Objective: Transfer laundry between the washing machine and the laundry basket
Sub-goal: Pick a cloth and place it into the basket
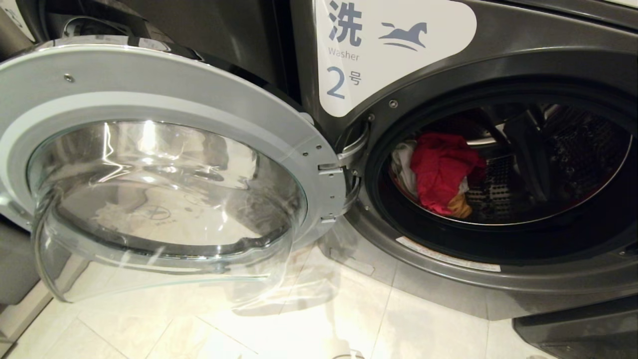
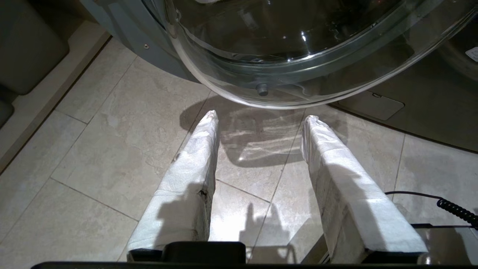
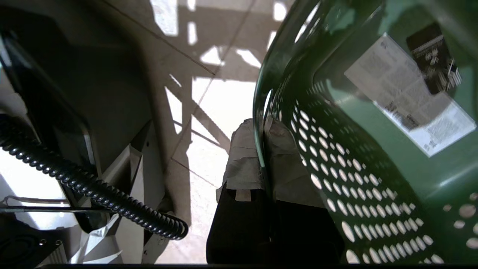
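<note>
A: Where's your right gripper (image 3: 261,130)?
B: Pinched tight on the basket (image 3: 373,179) rim, off to the side; laundry (image 1: 441,172) sits in the washer (image 1: 498,75). Your thin grip could slip if you tug

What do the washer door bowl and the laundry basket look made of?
Door bowl: clear glass by the look, glossy, with sharp reflections and the floor showing through; clear plastic can't be ruled out. Laundry basket: dark green moulded plastic, smooth with a slight sheen, thin rim, perforated wall.
</note>
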Robot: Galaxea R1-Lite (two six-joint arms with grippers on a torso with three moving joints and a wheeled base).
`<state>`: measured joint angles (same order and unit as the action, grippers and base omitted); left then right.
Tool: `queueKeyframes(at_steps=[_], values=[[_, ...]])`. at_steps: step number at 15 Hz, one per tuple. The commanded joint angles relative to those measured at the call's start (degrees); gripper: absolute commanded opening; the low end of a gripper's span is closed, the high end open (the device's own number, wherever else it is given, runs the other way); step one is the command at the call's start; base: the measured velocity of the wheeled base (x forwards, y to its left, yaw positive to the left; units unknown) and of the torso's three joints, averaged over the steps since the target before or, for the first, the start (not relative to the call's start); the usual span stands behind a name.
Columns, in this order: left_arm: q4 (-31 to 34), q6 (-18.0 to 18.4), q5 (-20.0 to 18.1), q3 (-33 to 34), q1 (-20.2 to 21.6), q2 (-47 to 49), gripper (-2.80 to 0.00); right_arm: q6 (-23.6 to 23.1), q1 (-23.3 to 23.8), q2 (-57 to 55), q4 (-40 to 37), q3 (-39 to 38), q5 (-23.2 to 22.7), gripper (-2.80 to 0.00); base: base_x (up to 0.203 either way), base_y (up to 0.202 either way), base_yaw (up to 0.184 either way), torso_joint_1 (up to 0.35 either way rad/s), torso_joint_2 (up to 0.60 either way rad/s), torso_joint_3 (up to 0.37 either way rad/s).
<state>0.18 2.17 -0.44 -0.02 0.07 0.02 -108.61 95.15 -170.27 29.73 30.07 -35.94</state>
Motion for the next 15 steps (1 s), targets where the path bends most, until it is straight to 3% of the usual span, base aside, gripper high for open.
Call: queueKeyframes(at_steps=[1,3,7,12,15], values=[[-0.01,0.03,0.0,0.02,0.01,-0.02,-2.8,-4.88,-0.04,-0.18,-3.42,-0.49,-1.29,-2.8,0.0,0.0,0.0,0.0,0.0,0.0],[-0.01,0.03,0.0,-0.06,0.01,-0.02,-2.8,-9.9,-0.05,-0.3,-8.42,0.63,-2.13,-2.8,0.0,0.0,0.0,0.0,0.0,0.0],[-0.01,0.0,0.0,0.0,0.01,0.03,-2.8,-16.91,-0.58,-1.5,-10.07,0.84,-2.2,-2.8,0.0,0.0,0.0,0.0,0.0,0.0],[-0.01,0.02,0.0,0.01,0.01,0.05,-2.8,-19.11,-3.78,-3.45,-11.02,1.21,-3.09,-2.8,0.0,0.0,0.0,0.0,0.0,0.0],[-0.01,0.03,0.0,0.02,0.01,-0.02,-2.8,-21.83,-4.6,-3.85,-11.32,0.43,-7.4,-2.8,0.0,0.0,0.0,0.0,0.0,0.0]])
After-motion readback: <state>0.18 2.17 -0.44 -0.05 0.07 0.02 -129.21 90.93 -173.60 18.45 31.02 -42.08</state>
